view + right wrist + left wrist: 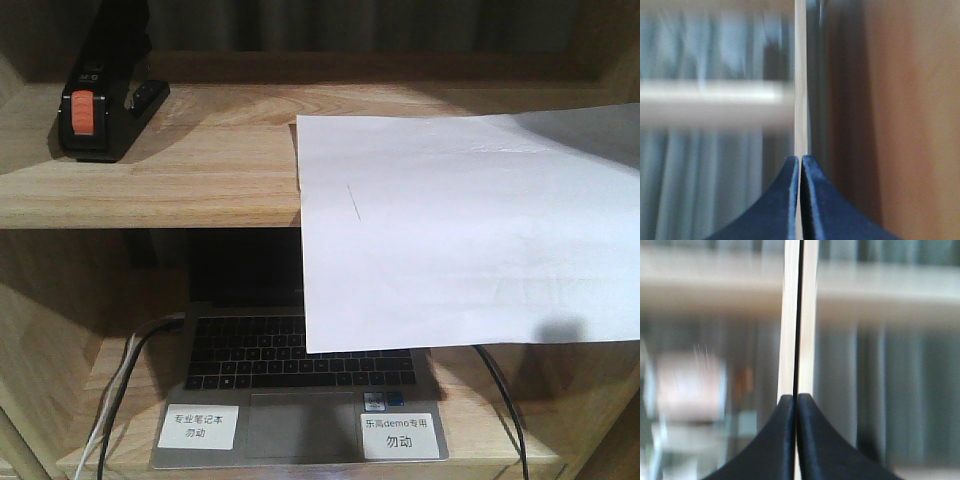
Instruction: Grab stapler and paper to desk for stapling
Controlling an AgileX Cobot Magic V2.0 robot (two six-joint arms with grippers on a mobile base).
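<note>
The shelf carries the paper at three o'clock, half overhanging the laptop, and the stapler at ten o'clock. The left claw and right claw are pressed together, empty. A clumsy pinch could crumple the overhanging sheet or drag it off.

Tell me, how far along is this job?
Nothing looks done: the black stapler with an orange-red patch sits on the wooden shelf, the white paper sheet drapes over its edge. Nothing in hand: left tool and right tool are shut, empty. Remaining: grabbing both, carrying them to a desk not in view.
</note>
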